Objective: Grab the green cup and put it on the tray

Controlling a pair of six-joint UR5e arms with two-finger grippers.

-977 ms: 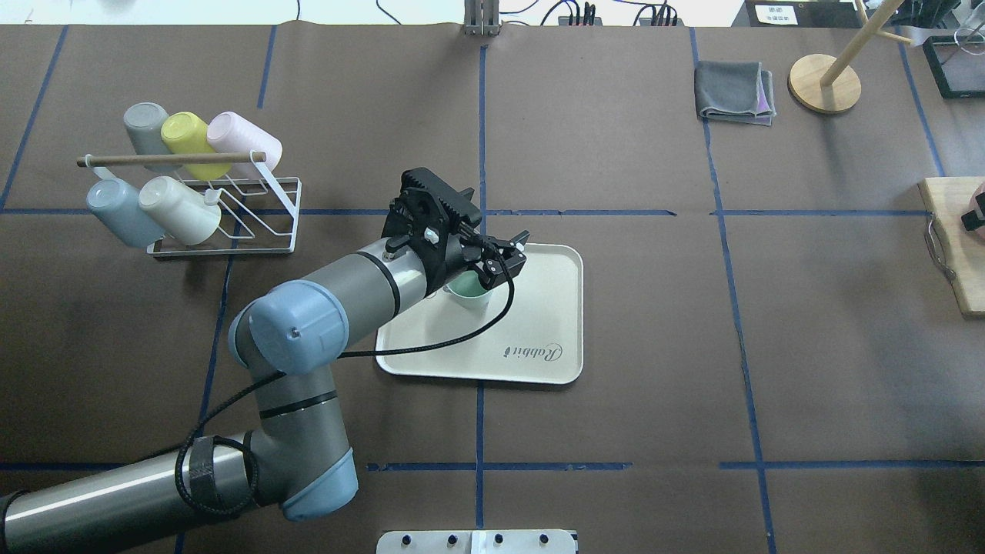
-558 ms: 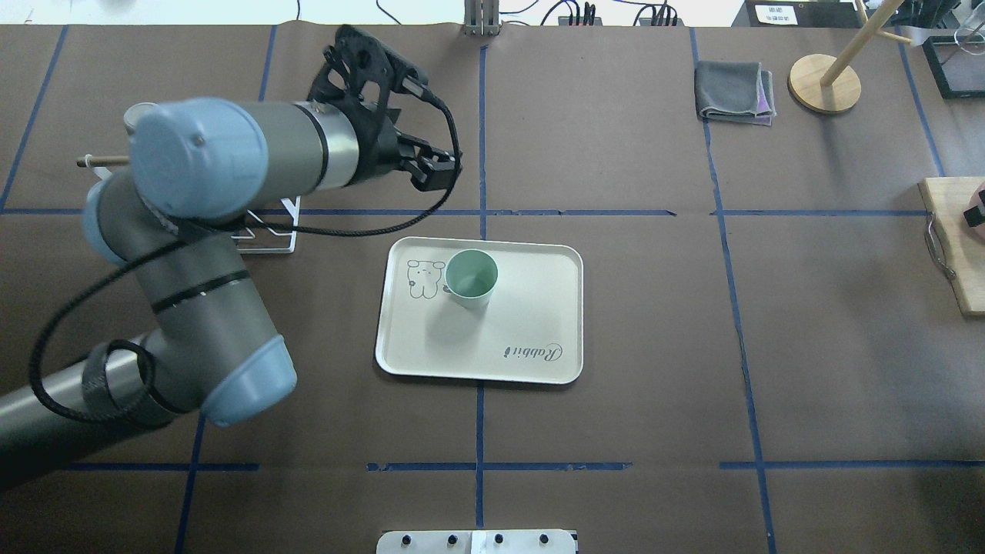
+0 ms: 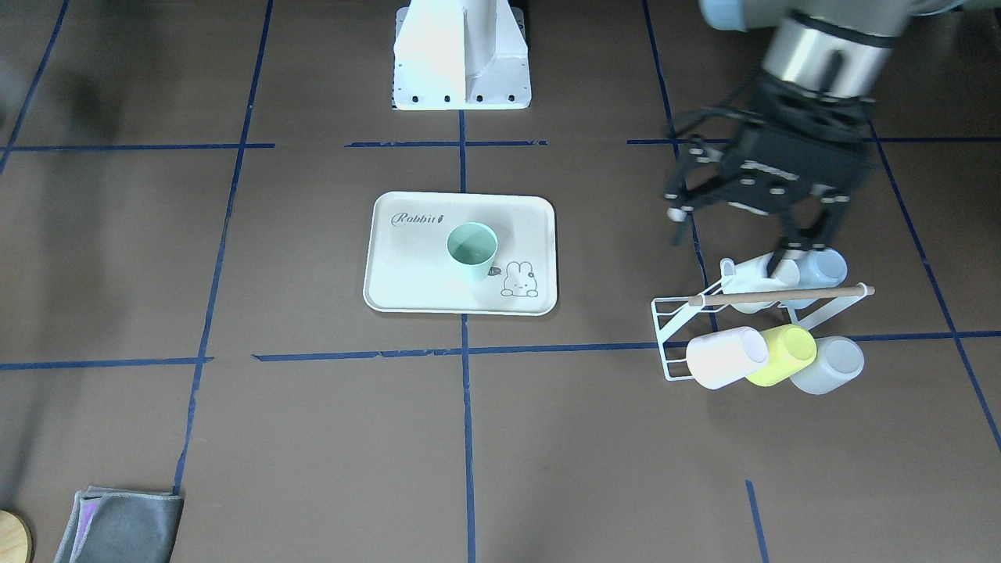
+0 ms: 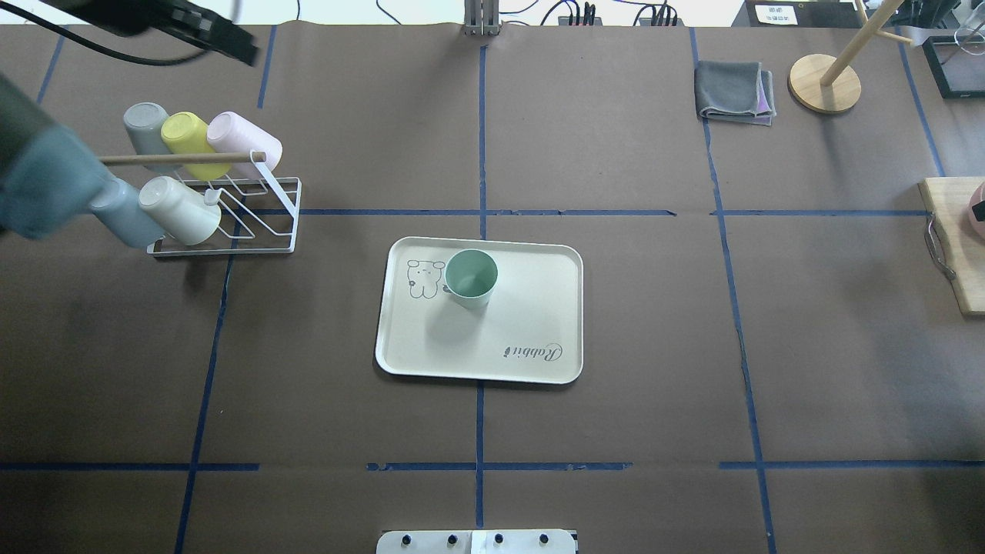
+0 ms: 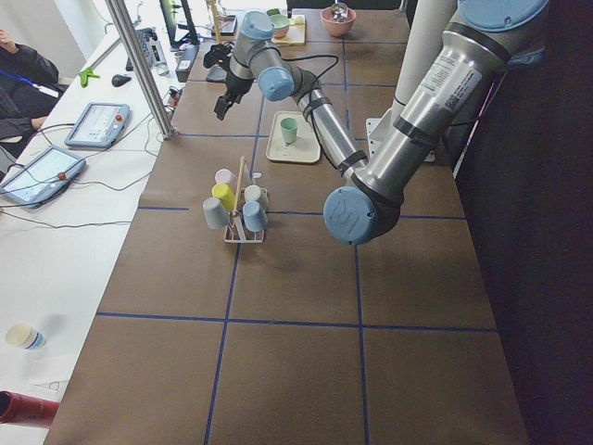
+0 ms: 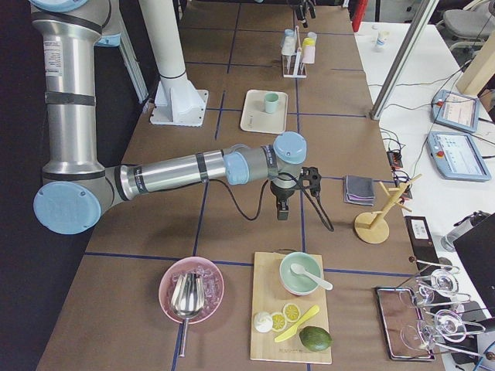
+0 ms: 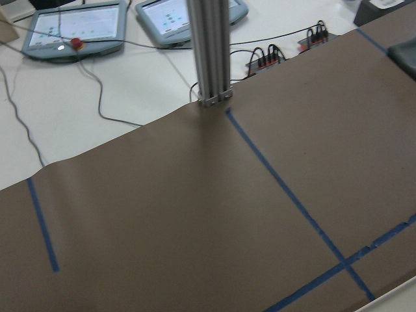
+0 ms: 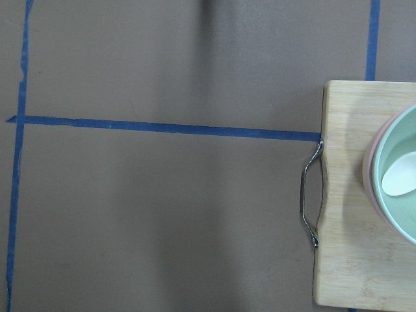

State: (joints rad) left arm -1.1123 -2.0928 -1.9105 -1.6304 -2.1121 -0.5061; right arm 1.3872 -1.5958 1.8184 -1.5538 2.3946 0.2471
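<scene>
Now that the left gripper has let go and swung away, the green cup stands alone on the tray — placement looks done.
Well off the tray's left side, that gripper hangs with jaws spread, empty; the cup sits upright inside the tray's rim; far off its right, the right gripper shows too little to tell its jaws.
</scene>
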